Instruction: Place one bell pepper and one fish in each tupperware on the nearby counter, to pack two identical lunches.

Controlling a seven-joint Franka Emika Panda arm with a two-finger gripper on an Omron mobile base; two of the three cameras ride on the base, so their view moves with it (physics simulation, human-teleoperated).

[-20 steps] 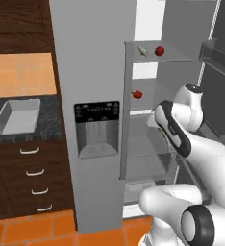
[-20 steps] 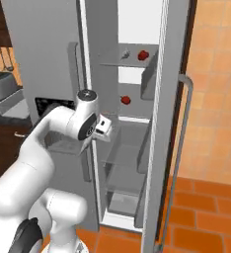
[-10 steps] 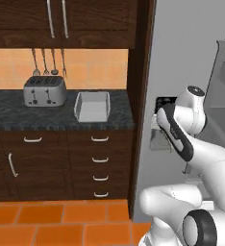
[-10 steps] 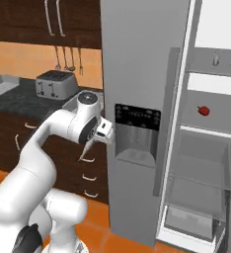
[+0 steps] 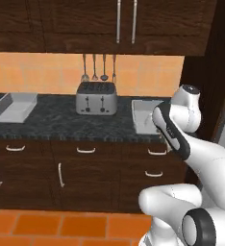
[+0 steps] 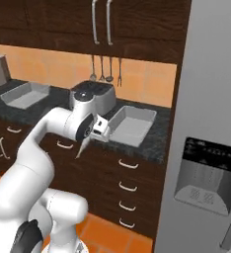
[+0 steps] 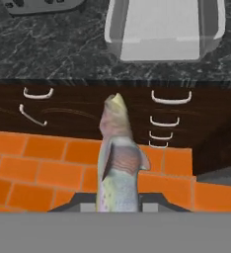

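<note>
Below the counter's front edge, the gripper is clamped on the fish's mid-body; judged slippery, limp and light, it wants mid-body support.

kitchen: toaster, counter, fridge.

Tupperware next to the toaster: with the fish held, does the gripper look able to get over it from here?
Probably yes. The gripper holds the fish just off the counter edge, and the nearer tupperware sits open-topped, with nothing above it.
</note>
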